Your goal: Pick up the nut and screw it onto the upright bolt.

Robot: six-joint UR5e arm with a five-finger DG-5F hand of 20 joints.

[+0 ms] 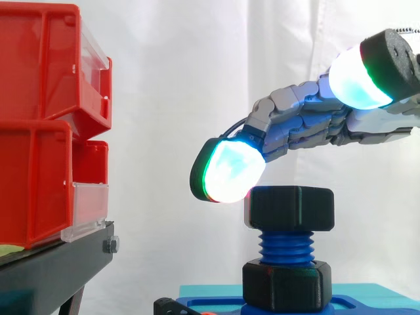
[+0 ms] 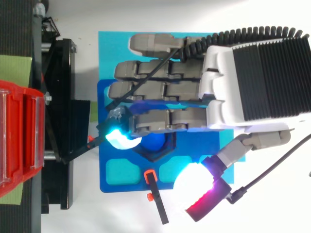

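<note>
A white surface carries the work, and a white curtain closes off the room behind it. On the surface lies a cyan board, and on that a dark blue plate with shallow pockets along its near edge. The blue bolt stands upright from the plate, its foot ringed by a black hex collar. The black nut sits at the top of the thread, well above the collar, with bare turns between them; from above, the blue bolt end shows in its middle. The hand reaches in from the right over the plate with its fingers stretched out nearly straight, sloping down and holding nothing. One fingertip pad, glowing cyan-white with a green rim, hangs at the nut's upper left corner — whether it touches cannot be told. The thumb pad is raised and well apart from the nut. From above, the fingers cover much of the plate and part of the nut. To the left, stacked red bins rest on a black stand, with a green sheet beneath. Two small black clamps with orange tips — one at the plate's near edge, one on its stand side — lie close by.
</note>
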